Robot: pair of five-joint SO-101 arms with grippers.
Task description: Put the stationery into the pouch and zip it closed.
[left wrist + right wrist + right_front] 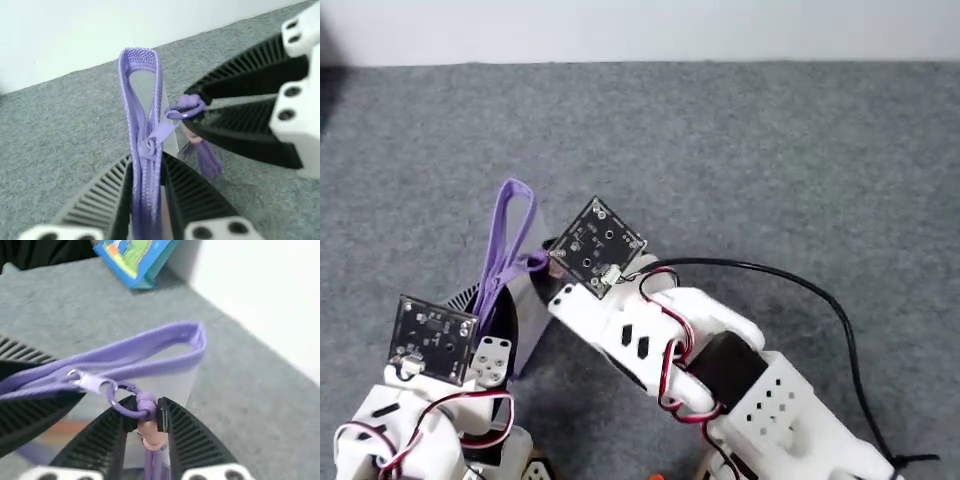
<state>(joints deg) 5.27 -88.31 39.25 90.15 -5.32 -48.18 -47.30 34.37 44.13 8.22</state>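
You are in the closing stage: the pouch is held on edge above the grey surface between the two arms. Something orange shows dimly through its pale wall in the right wrist view, so I judge the stationery is already inside (what exactly it is cannot be made out). What remains is the zip. The slider sits partway along the purple zip tape. The stretch on the left arm's side of it looks closed, while the stretch beyond it gapes as an open loop up to the pouch's far end. Your left gripper has its jaws pinched narrow on the closed run of tape, anchoring the pouch's near end upright. Your right gripper has its jaws closed on the knotted pull cord, just off the slider, with a pink bead hanging between them. Both sets of jaws therefore meet the pouch at its top edge, close beside each other, with the slider between them. To finish, you would likely draw the cord away from the left jaws toward the open end, holding the anchor firm so the tape does not buckle.
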